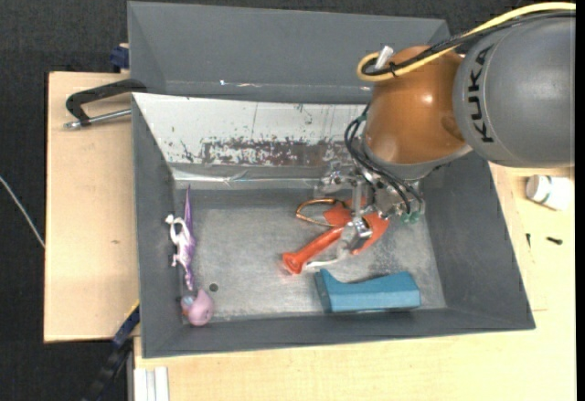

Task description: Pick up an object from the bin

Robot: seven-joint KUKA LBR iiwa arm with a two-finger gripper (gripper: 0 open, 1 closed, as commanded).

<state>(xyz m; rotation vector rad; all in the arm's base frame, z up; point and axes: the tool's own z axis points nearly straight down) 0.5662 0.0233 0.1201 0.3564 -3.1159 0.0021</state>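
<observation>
My gripper [373,200] hangs under the arm's orange cover, low in the right half of the bin. Directly below it lies an orange-red handled tool [315,250], stretched from the bin's middle up to the right, with a thin coppery loop [317,206] at its far side. The gripper's lower end sits right at the tool's upper right end; whether it touches it I cannot tell. A blue rectangular block [367,291] lies flat just in front of the tool, near the front wall.
A purple and white toy figure [185,247] lies along the left wall, with a pink rounded piece [196,306] at the front left corner. A small dark speck [213,289] lies on the floor near it. The arm comes in from the right.
</observation>
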